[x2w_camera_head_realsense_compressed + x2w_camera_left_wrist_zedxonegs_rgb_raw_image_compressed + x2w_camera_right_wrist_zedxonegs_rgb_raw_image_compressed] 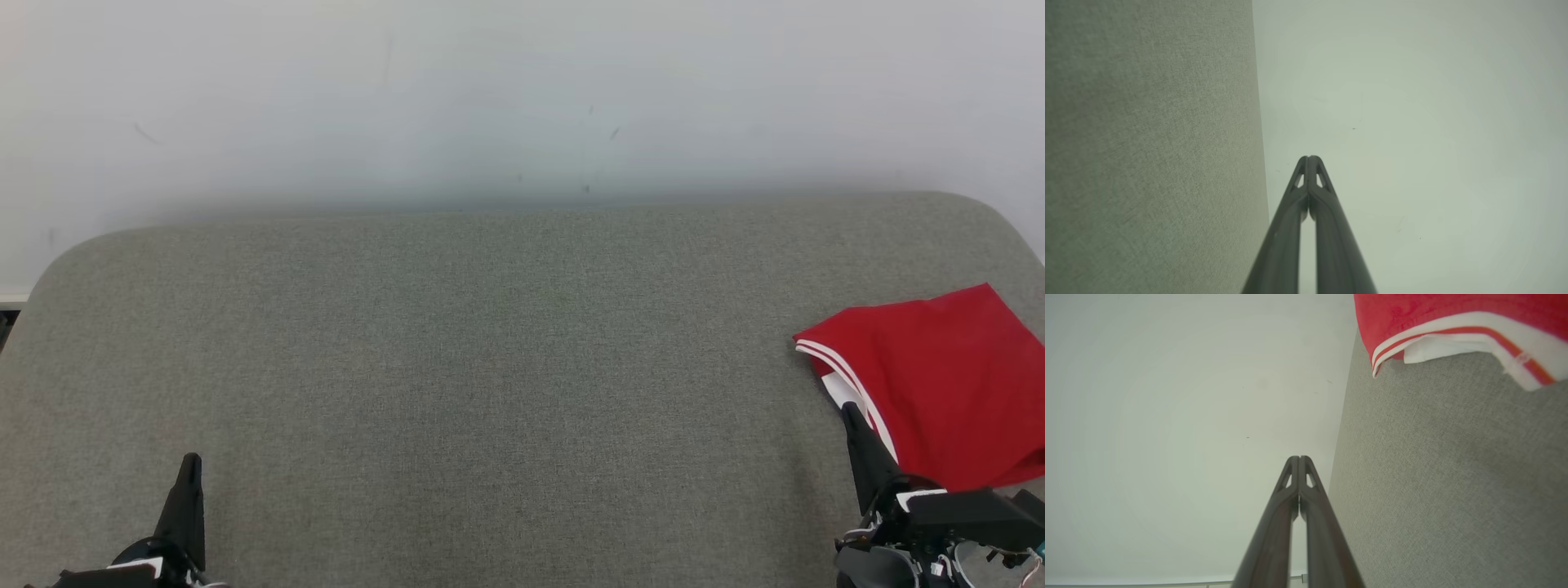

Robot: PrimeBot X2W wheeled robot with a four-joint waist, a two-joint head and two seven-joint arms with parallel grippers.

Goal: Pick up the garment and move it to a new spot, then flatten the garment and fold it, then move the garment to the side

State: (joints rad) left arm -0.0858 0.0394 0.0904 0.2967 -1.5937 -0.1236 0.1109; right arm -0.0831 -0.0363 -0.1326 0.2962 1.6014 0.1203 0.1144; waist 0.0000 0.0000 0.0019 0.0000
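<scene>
garment [955, 384] cut off, right gripper [849, 410] overlapping

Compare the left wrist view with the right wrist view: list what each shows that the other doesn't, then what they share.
Left wrist view alone of the two: the left tool, shut and empty. Right wrist view alone of the two: the right tool, shut and empty, and the red garment with white-striped edges, lying at the upper right, apart from the tool. Shared: the grey fabric surface beside a pale wall.
</scene>
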